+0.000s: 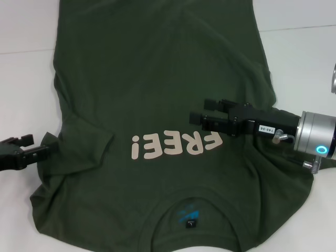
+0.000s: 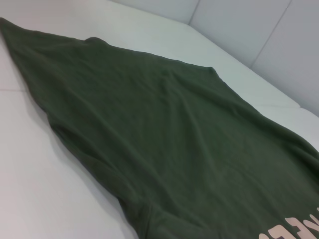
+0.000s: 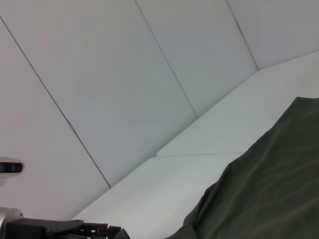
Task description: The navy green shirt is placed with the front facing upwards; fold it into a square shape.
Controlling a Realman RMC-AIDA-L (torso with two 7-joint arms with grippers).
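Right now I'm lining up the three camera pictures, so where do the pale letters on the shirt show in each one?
Head view: the letters sit mid-picture on the shirt, just by the right gripper.
Left wrist view: only a few letter tops at the bottom right corner.
Right wrist view: no letters, only green cloth.
Shared landmark: the shirt on the white table.

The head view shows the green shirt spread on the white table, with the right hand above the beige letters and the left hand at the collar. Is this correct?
Not quite: in the head view the left hand is at the sleeve edge of the green shirt, not at the collar. The right hand is above the beige letters, on the white table.
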